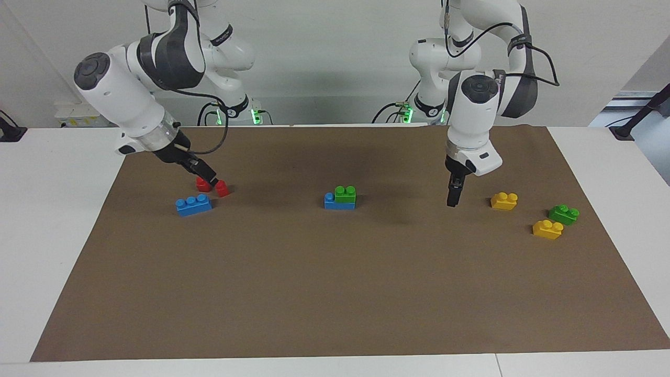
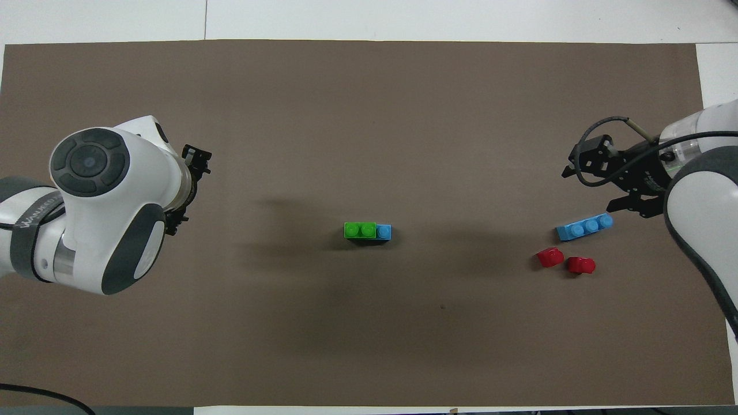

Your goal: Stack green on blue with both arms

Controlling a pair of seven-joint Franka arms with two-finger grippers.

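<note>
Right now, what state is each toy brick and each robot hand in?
Small green plastic two-stud brick: stacked on blue three-stud brick, mid-mat.
Second blue three-stud brick: loose, bare.
Second green brick: loose.
Two yellow bricks: loose, apart.
Two small red bricks: loose.
Right gripper: empty, over the red bricks.
Left gripper: empty, beside a yellow brick.

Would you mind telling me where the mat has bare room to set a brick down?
The brown mat is bare farther from the robots than every brick, and between the green-on-blue stack and the lone blue brick. It is crowded around the red bricks under the right gripper, and around the yellow bricks and loose green brick beside the left gripper.
</note>
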